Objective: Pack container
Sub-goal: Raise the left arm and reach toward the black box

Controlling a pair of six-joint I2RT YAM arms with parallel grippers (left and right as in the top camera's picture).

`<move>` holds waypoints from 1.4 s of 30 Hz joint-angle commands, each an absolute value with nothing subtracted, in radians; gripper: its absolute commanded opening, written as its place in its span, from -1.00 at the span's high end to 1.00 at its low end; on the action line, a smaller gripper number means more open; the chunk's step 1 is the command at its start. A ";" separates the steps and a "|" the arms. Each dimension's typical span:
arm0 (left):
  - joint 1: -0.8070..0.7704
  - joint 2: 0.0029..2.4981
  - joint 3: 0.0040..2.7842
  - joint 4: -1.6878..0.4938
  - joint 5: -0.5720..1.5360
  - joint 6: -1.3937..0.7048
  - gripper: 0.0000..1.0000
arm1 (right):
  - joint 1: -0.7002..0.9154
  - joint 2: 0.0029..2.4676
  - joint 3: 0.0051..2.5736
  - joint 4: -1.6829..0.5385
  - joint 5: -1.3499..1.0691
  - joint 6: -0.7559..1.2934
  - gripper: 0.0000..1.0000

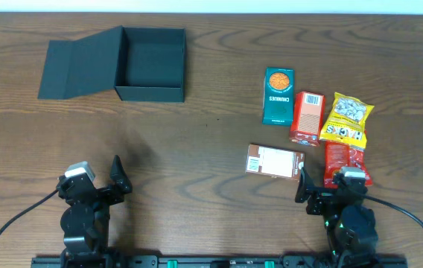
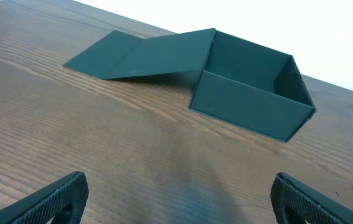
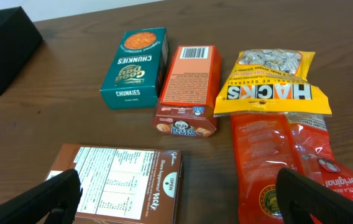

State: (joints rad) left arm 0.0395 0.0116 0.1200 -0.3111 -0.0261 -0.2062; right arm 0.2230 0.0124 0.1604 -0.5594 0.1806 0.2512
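The container (image 1: 150, 93), a dark matte box, sat open at about ten o'clock on the wooden table (image 1: 196, 156), with nothing inside it and its flap lid (image 1: 77, 63) folded out flat toward nine o'clock. Well apart from it, around three o'clock, lay the snacks: a green Chunkies carton (image 1: 278, 95), a red-orange carton (image 1: 307, 117) just beside it at its four o'clock, and a yellow Hacks bag (image 1: 345, 117) touching that carton's far side. A red pouch (image 1: 343, 160) lay at the bag's six o'clock, its top edge tucked under the bag. A brown Pocky box (image 1: 275, 161) rested label side up at the pouch's nine o'clock. The left gripper (image 2: 179, 205) hung at seven o'clock, released, its jaws spread wide and holding nothing, facing the container. The right gripper (image 3: 183, 205) hung at five o'clock, likewise released and empty, just above the Pocky box and the pouch.
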 commanded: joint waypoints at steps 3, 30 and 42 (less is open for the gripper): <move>0.046 0.004 0.097 -0.318 -0.033 -0.203 -0.90 | 0.216 0.006 0.150 -0.560 0.194 0.238 -0.99; 0.046 0.004 0.097 -0.316 0.076 -0.337 -0.90 | 0.216 0.006 0.150 -0.560 0.194 0.238 -0.99; 0.046 0.004 0.098 -0.226 0.438 -1.075 -0.90 | 0.216 0.006 0.150 -0.560 0.194 0.238 -0.98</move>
